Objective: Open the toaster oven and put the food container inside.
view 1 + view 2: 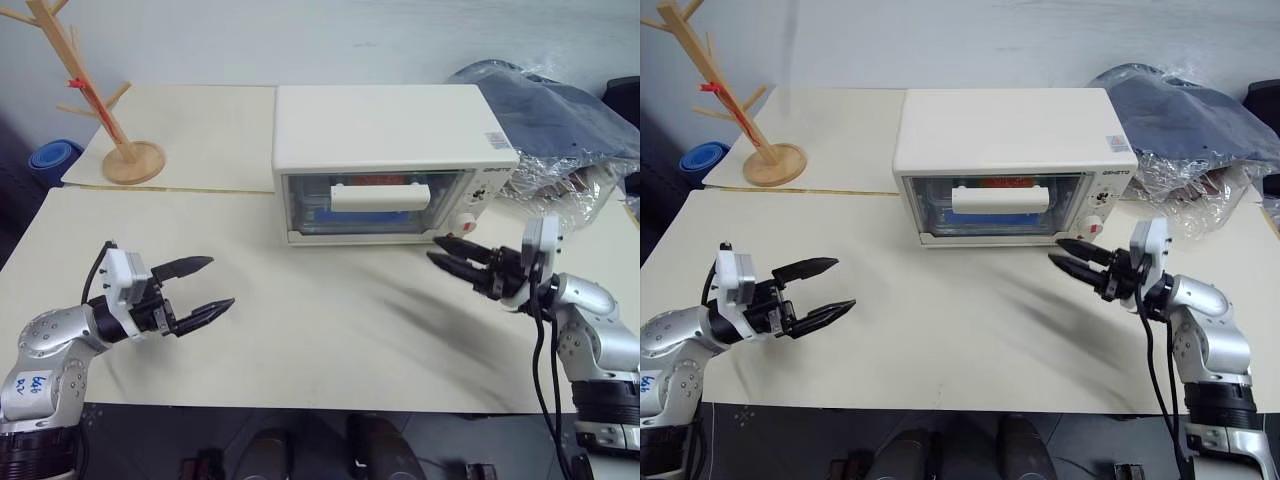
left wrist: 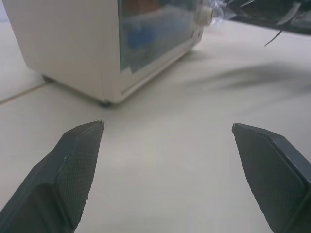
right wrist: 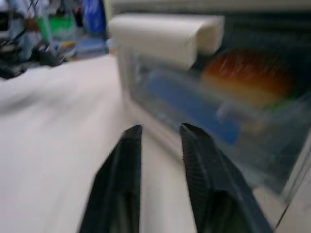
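Oven [image 1: 390, 150] door shut, container [image 3: 233, 111] already inside; task looked done. Left end effector [image 1: 200, 287] wide apart, right end effector [image 1: 452, 253] slightly parted; next, withdraw.

Behind the glass door of the toaster oven [image 1: 1015, 165], the food container [image 1: 985, 216] reads as blue and clear shapes with an orange-red patch above; its outline and the rack under it cannot be made out. In the right wrist view the oven front is blurred, and the clutter at 10 o'clock is too soft to identify. The wooden branch stand [image 1: 88, 95] is cut off by the top edge at 11 o'clock.
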Robot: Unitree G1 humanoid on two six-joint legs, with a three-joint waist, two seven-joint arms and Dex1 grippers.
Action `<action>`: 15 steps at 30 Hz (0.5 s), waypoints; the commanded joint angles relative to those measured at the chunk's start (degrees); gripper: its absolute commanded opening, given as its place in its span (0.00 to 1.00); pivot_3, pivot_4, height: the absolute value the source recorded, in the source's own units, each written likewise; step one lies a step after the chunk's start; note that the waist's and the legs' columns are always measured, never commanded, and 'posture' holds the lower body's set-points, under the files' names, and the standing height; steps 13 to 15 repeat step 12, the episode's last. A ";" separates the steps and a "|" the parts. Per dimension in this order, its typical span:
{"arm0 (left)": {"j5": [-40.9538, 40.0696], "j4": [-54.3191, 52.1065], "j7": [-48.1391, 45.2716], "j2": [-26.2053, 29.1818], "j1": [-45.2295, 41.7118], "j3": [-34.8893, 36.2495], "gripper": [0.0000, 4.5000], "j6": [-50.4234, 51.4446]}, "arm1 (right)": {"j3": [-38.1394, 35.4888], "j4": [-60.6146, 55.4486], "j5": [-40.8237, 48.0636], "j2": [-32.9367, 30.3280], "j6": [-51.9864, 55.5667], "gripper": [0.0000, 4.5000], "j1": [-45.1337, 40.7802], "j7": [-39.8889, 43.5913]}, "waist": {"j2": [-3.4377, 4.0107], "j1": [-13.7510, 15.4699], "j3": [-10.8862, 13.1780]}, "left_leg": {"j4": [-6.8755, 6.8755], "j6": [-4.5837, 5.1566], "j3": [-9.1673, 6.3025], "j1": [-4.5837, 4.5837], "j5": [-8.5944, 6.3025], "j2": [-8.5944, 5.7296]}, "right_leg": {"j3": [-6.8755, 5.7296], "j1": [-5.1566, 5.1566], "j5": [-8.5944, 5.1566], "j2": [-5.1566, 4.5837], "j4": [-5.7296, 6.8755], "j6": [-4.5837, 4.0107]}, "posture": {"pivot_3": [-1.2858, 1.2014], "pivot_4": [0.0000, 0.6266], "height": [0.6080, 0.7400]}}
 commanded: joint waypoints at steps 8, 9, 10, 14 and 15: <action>7.18 2.46 0.52 1.54 9.90 2.47 1.00 -13.38 | 1.27 0.38 -6.65 -2.02 -18.53 0.99 11.37 11.59 | -0.01 -0.40 0.00 | -0.05 0.00 -0.01 0.36 0.01 0.02 | 0.02 0.26 0.00 -0.07 0.11 -0.02 | 0.52 0.24 1.00; 6.98 2.14 0.92 1.43 10.11 2.61 1.00 -13.31 | 1.41 0.69 -7.01 -1.79 -18.86 0.99 11.49 10.98 | -0.01 -0.40 0.00 | -0.06 0.00 -0.01 0.43 0.01 0.02 | 0.02 0.32 0.00 -0.08 0.12 -0.02 | 0.52 0.24 1.00; 6.76 1.73 1.22 1.35 10.33 2.79 1.00 -13.28 | 1.37 0.88 -7.12 -1.38 -18.91 0.99 11.47 10.03 | -0.01 -0.39 0.00 | -0.06 0.00 -0.01 0.47 0.01 0.02 | 0.02 0.34 0.00 -0.10 0.12 -0.03 | 0.52 0.24 1.00; 5.77 0.34 1.66 1.40 10.86 3.01 1.00 -12.19 | 1.35 1.08 -7.02 -0.86 -18.52 0.99 11.33 8.70 | -0.01 -0.39 0.00 | -0.13 0.00 -0.02 0.46 0.00 0.02 | 0.02 0.32 -0.01 -0.11 0.10 -0.04 | 0.52 0.24 1.00; 5.77 0.34 1.66 1.40 10.86 3.01 1.00 -12.19 | 1.35 1.08 -7.02 -0.86 -18.52 0.99 11.33 8.70 | -0.01 -0.39 0.00 | -0.13 0.00 -0.02 0.46 0.00 0.02 | 0.02 0.32 -0.01 -0.11 0.10 -0.04 | 0.52 0.24 1.00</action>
